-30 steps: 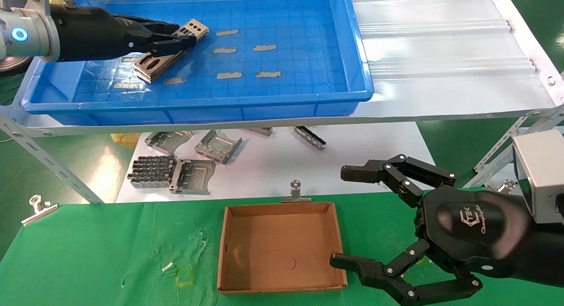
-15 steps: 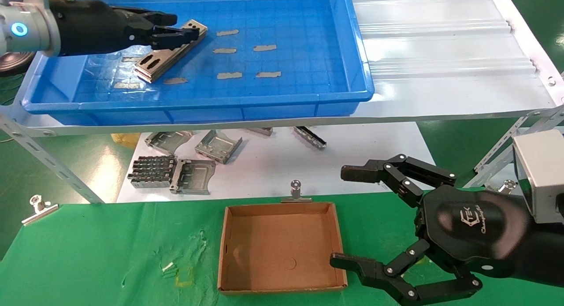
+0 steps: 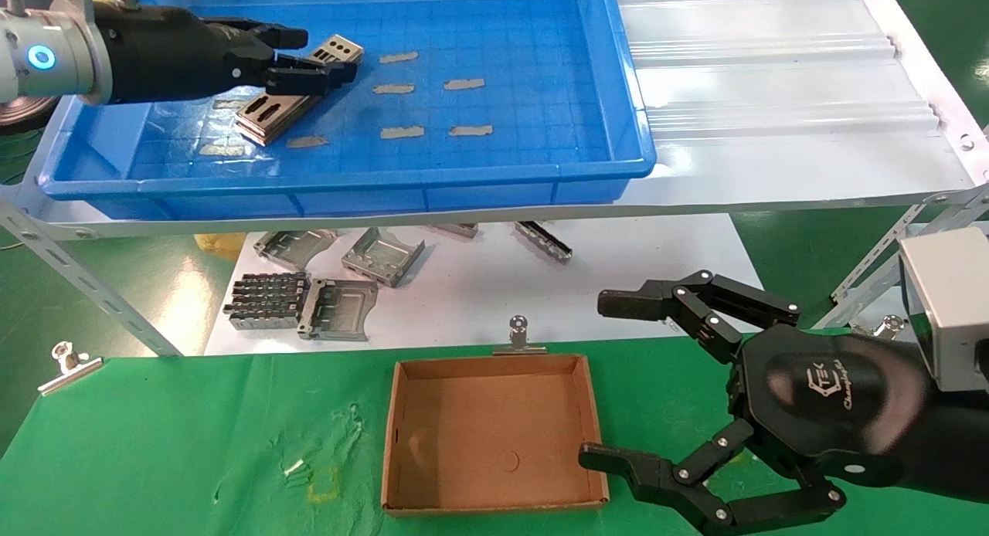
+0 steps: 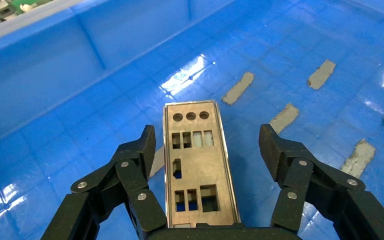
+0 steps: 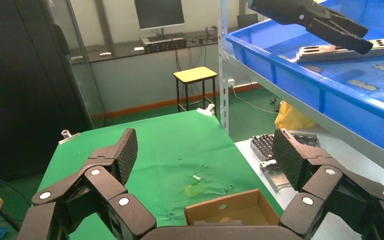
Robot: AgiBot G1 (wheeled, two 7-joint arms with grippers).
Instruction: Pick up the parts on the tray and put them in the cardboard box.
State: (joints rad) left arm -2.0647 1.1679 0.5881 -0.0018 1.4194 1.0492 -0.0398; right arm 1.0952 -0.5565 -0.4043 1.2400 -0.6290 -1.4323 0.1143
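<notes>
The parts point(image 3: 266, 113) are flat silver-grey plates with punched holes, stacked at the left of the blue tray point(image 3: 494, 173). My left gripper point(image 3: 324, 57) is open and straddles the stack's far half. In the left wrist view the top plate point(image 4: 195, 165) lies between the spread fingers of the left gripper point(image 4: 207, 137), and neither pad touches it. The cardboard box point(image 3: 463, 443) sits on the green cloth, nothing inside. My right gripper point(image 3: 603, 378) hangs open just right of the box; the right wrist view shows the right gripper point(image 5: 205, 150) above the box point(image 5: 230, 212).
Grey tape strips point(image 3: 402, 132) dot the tray floor. Folded metal brackets point(image 3: 340, 308) lie on a white sheet under the shelf. A binder clip point(image 3: 519, 337) holds the cloth behind the box, another point(image 3: 69, 364) at the left. White ribbed panel point(image 3: 773, 80) right of the tray.
My left gripper lifted and drew back slightly, then came forward again along the stack, opening wider. The right arm and the box have not moved.
</notes>
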